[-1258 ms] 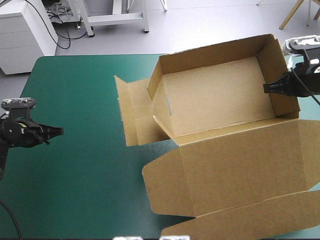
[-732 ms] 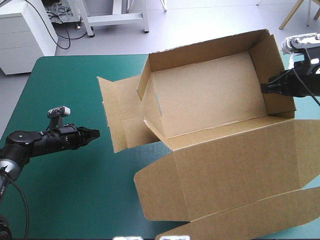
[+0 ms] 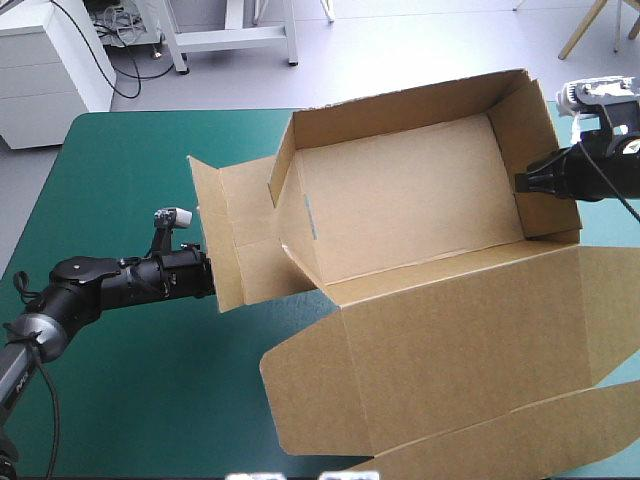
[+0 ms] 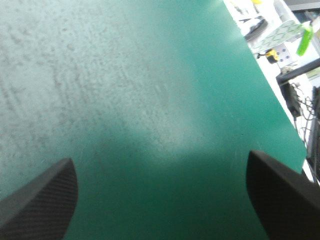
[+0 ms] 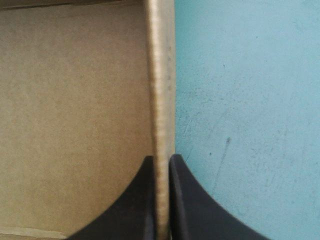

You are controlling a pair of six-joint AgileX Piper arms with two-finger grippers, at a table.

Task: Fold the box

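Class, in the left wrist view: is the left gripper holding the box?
No: the left gripper is open over the teal-green cover, nothing between its fingers.

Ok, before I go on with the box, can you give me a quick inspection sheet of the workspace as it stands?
Surface: teal-green table cover, bare where the box does not lie.
Job's things: brown cardboard box, an open tray with walls raised. Its lid lies flat toward the near edge, and its end flap is spread out on the left.
Clutter: nothing seen.
Grippers: left gripper is open at the end flap's outer edge, with only cover between its fingers. Right gripper is shut on the box's right wall.
Cables: black and white ones on the floor behind the table, by the white cabinet, besides the robot's own.
Surroundings: nothing seen at or over the table.
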